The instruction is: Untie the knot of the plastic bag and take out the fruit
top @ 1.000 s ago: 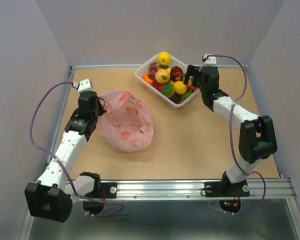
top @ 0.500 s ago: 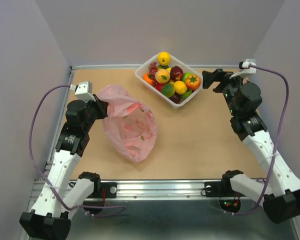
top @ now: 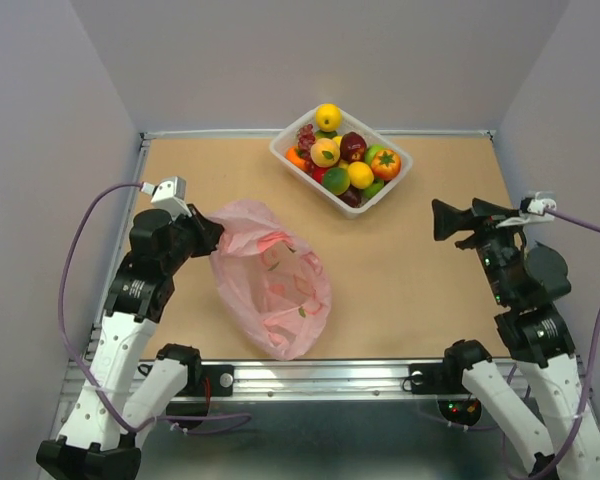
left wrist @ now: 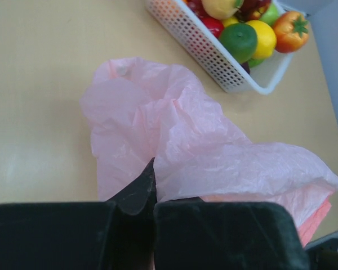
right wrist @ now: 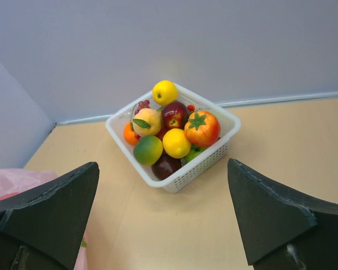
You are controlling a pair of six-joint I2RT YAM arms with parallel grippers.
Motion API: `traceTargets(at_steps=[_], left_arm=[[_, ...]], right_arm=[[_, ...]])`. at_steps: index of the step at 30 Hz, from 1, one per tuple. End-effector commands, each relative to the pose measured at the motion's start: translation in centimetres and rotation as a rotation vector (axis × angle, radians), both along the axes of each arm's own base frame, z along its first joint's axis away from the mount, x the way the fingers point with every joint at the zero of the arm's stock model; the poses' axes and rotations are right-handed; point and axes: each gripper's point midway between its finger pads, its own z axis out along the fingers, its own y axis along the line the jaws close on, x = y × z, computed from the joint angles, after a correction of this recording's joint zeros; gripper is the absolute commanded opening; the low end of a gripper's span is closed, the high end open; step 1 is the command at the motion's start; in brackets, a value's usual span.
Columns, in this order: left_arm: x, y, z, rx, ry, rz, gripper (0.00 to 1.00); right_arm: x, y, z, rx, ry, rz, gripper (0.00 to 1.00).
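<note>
Pink crinkly film is what the left gripper [left wrist: 152,185] has got. Its two fingers are squeezed tight together on the near edge of the plastic bag [top: 273,286], with no gap showing between them in the left wrist view. The bag hangs above the tan table [top: 410,285], in the lower left of the top view, and spreads away from the gripper towards the bottom middle. It looks pretty flat and crumpled, with a few reddish and green printed marks on it. I can't make out the knot in all that scrunched film, so I won't call that one.

The right gripper [top: 456,218] is spread wide, holding nothing and touching nothing. It hangs above the table at the right middle of the top view, well apart from everything. It points towards the white slotted basket [top: 402,164], which sits squarely between its fingers in the right wrist view.

The basket sits at the top centre of the top view, angled like a diamond, and the fruit [top: 342,160] is piled in it. A yellow lemon [top: 328,116] perches at the far corner. There's also a yellowish peach [top: 325,152], a dark red apple [top: 353,146], an orange one with a green calyx [top: 385,163], a round yellow one [top: 360,175] and a purple grape bunch [top: 306,136].
</note>
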Motion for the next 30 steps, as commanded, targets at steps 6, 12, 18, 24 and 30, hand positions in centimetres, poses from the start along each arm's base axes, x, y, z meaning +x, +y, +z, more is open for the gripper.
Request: traceTargets(at_steps=[6,12,18,24,30], left_arm=[[-0.5,7.3,0.0,0.024,-0.007,0.447,0.31],[-2.5,9.6,3.1,0.005,-0.144,0.550,0.67],[-4.6,11.1,5.7,-0.017,-0.265,0.599,0.94],[-7.0,13.0,8.5,-0.049,-0.465,0.665,0.99],[-9.4,14.8,9.3,-0.093,-0.633,0.740,0.99]], right_arm=[[-4.7,-3.4,-1.2,-0.003,-0.066,-0.108,1.00],[-7.4,-5.3,-1.0,0.004,-0.118,-0.166,1.00],[-9.8,-7.4,-0.7,0.022,-0.205,-0.245,1.00],[-9.9,-7.6,-1.1,-0.011,-0.208,-0.257,1.00],[-9.2,-7.7,-2.3,-0.016,-0.178,-0.269,1.00]])
